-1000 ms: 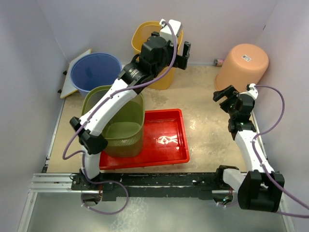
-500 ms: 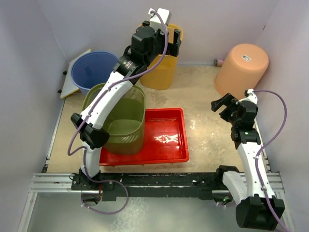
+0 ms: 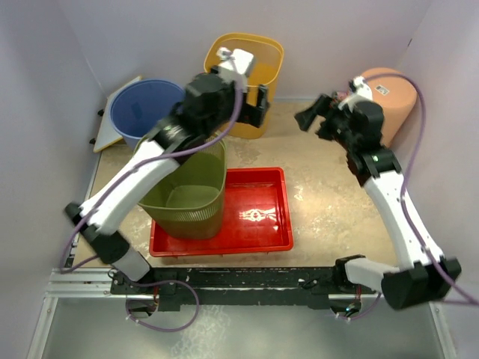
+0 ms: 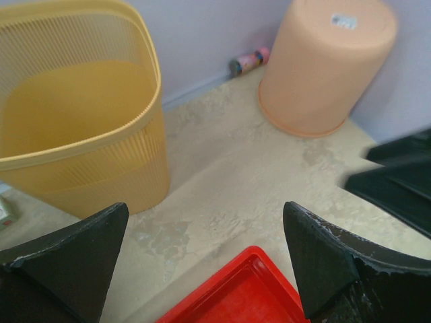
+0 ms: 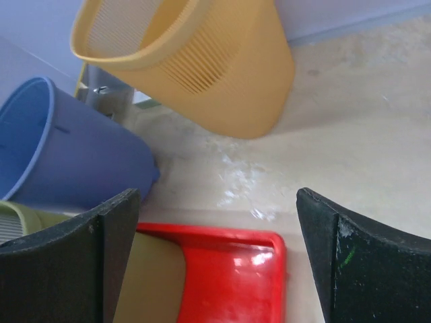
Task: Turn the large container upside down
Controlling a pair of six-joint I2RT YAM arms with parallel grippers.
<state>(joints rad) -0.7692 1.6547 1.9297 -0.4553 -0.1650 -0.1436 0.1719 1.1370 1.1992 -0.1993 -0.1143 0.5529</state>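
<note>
An olive ribbed plastic basket [image 3: 187,194] stands in the left end of a red plastic tray [image 3: 258,196]. Behind them stand a blue plastic bucket [image 3: 146,108] at left, a yellow ribbed plastic basket [image 3: 267,58] in the middle and an upturned orange plastic bucket [image 3: 394,91] at right.

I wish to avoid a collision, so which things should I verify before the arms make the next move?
1. Left gripper open, holding nothing: ok.
2. Right gripper open, holding nothing: ok.
3. Yellow basket upright, inside looks empty: ok.
4. Orange bucket already upside down: ok.
5. Left arm clear of the green basket in the red tray: cannot tell.
6. Which container counts as large: cannot tell.
</note>
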